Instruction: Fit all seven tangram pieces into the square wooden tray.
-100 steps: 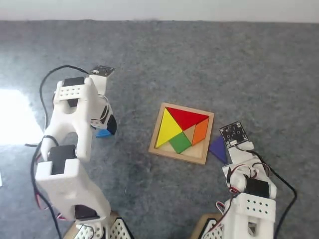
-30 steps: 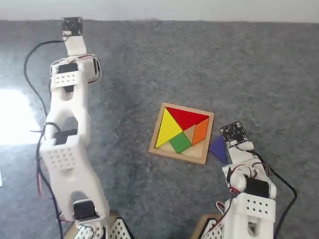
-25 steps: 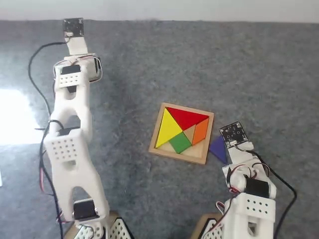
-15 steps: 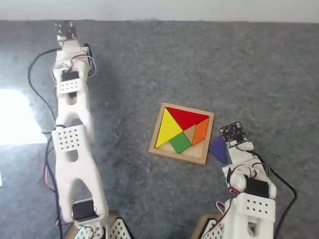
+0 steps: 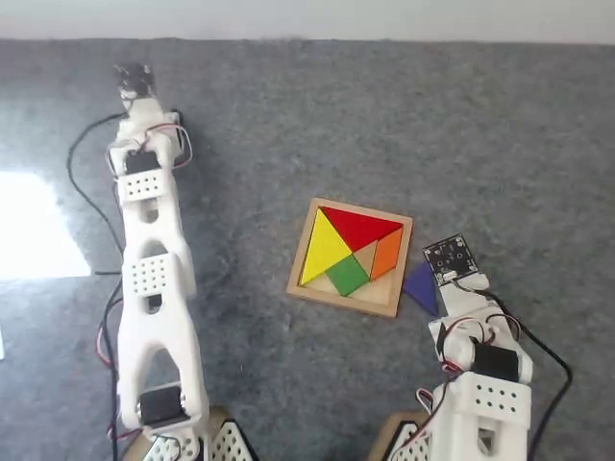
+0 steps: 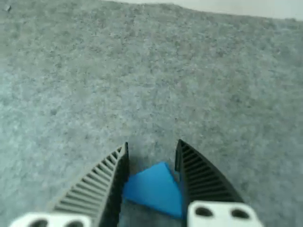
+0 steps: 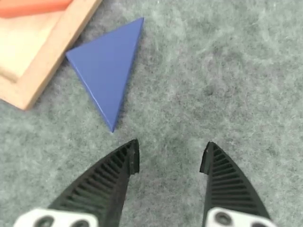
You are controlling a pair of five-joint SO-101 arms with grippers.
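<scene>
Tray [image 5: 340, 303], purple triangle [image 5: 420, 286] on grey felt [image 5: 500, 144]

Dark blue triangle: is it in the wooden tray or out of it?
Out. The dark blue triangle lies flat on the grey mat, just outside the wooden tray.

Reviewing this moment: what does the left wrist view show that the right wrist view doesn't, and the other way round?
Left wrist view: the left gripper closed on a light blue piece.
Right wrist view: the right gripper open over the grey mat, a dark blue triangle lying beside the rim of the wooden tray, and an orange piece in the tray.
Both: that mat.
</scene>
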